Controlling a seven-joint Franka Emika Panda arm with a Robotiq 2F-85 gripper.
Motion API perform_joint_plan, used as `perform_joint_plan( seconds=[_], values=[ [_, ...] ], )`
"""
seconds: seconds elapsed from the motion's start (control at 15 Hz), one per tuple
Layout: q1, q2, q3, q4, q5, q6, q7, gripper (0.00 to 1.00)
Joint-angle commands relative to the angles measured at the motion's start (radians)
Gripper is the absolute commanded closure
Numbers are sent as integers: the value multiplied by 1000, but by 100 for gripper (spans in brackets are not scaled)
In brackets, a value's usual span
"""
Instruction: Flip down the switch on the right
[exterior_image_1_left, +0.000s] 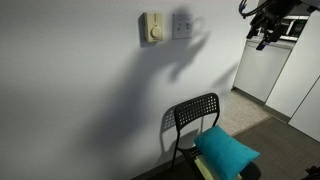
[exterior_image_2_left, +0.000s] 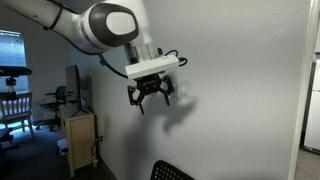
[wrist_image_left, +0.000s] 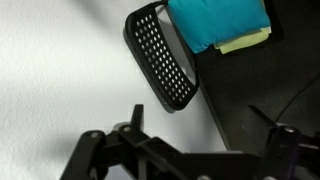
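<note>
The switch (exterior_image_1_left: 183, 24) is a small white square plate high on the white wall, just right of a beige box with a round dial (exterior_image_1_left: 152, 28). My gripper (exterior_image_1_left: 262, 27) hangs in the air in front of the switch, at about its height, away from the wall. In an exterior view the gripper (exterior_image_2_left: 150, 96) is open and empty, with its fingers spread. In the wrist view the gripper (wrist_image_left: 205, 125) looks down along the wall at the chair. The switch is out of view there.
A black perforated chair (exterior_image_1_left: 195, 118) with a teal cushion (exterior_image_1_left: 226, 150) stands against the wall below the switch; it also shows in the wrist view (wrist_image_left: 160, 55). White cabinets (exterior_image_1_left: 268, 65) stand at the right. A wooden cabinet (exterior_image_2_left: 80, 140) stands farther along the wall.
</note>
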Motion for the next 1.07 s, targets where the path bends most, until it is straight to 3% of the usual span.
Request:
perform_joint_plan(
  seconds=[0.0, 0.6, 0.73, 0.8, 1.0],
  values=[
    [13, 77, 32, 47, 13, 81, -148, 0],
    [3, 212, 137, 191, -87, 267, -248, 0],
    [8, 250, 140, 237, -13, 248, -297, 0],
    [-1, 195, 154, 179, -58, 241, -230, 0],
    [-4, 233, 158, 218, -34, 241, -255, 0]
  ],
)
